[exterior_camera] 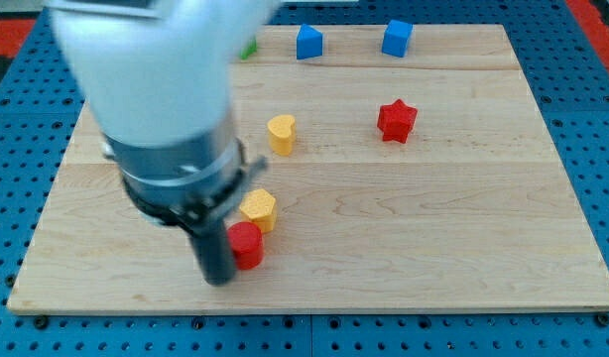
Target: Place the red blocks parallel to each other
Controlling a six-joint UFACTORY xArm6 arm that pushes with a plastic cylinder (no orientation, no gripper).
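Camera view: two red blocks (246,244) (apart), two yellow, two blue; my tip (218,278) touches one; no gripper.

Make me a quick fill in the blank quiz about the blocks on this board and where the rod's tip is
1. My tip sits just to the view's left of the ____ cylinder.
2. The red star lies toward the view's ____ from the yellow heart.
3. Two ____ blocks sit near the board's top edge.

Missing words: red; right; blue
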